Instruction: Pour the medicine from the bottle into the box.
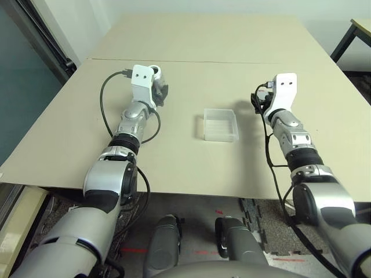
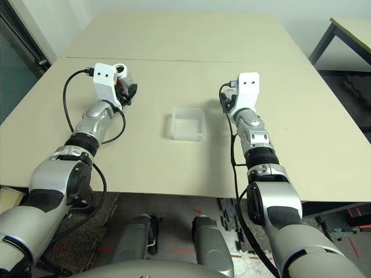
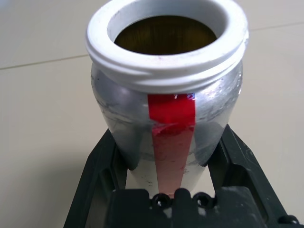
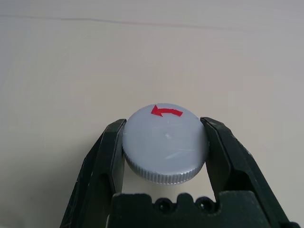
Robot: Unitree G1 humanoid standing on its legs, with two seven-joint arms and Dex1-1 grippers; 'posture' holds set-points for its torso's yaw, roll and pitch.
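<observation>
My left gripper (image 3: 167, 137) is shut on the bottle (image 3: 166, 109), a silver-grey cylinder with a red tape strip down its side. Its white threaded mouth is open and uncapped, and it stands upright over the table's left side (image 1: 156, 72). Between the black fingers of my right gripper (image 4: 164, 124) sits the grey cap (image 4: 164, 147) with a red arrow on top, and the gripper is shut on it. That gripper hovers right of the box (image 1: 220, 124), a clear shallow plastic box lying on the table between my two arms, apart from both grippers.
The beige table (image 1: 191, 168) has a seam running across behind the grippers. Its front edge lies just under my forearms. Black cables loop beside both wrists. A second table's corner (image 1: 362, 26) shows at the far right.
</observation>
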